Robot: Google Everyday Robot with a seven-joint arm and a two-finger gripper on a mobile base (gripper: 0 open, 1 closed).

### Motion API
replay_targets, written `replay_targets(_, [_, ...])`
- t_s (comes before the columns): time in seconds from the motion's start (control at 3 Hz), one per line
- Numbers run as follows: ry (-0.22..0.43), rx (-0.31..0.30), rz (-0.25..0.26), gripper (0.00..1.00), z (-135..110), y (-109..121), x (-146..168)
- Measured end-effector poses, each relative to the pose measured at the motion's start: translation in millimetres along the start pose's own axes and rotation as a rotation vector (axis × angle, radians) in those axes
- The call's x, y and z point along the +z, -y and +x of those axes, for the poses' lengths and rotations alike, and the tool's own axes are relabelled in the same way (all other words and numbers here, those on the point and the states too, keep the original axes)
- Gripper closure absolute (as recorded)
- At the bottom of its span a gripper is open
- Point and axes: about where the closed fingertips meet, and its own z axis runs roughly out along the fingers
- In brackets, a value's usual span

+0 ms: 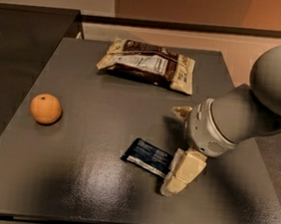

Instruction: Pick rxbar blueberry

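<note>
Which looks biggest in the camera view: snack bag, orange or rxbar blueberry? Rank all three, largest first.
1. snack bag, clearly largest despite lying farthest.
2. rxbar blueberry, longer than the orange but flat.
3. orange; close to the bar, so unsure.
The claw sits at the bar's right end.

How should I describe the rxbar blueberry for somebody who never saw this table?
On the dark table, look near the front, right of the middle, where the open gripper hangs. The rxbar blueberry lies flat there beside its lower finger. It is small, dark navy with white text, unlike the larger cream-and-brown snack bag behind and the orange at left.
</note>
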Motion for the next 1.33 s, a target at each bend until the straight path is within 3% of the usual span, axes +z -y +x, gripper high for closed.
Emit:
replay_targets(0.67, [-0.006,0.017,-0.032,0.0,-1,-4,14])
replay_targets(1.0, [-0.014,0.031,-0.049,0.15,-1,-7,19])
replay_targets(1.33, [-0.012,0.042,-0.065,0.39,-3,-9,21])
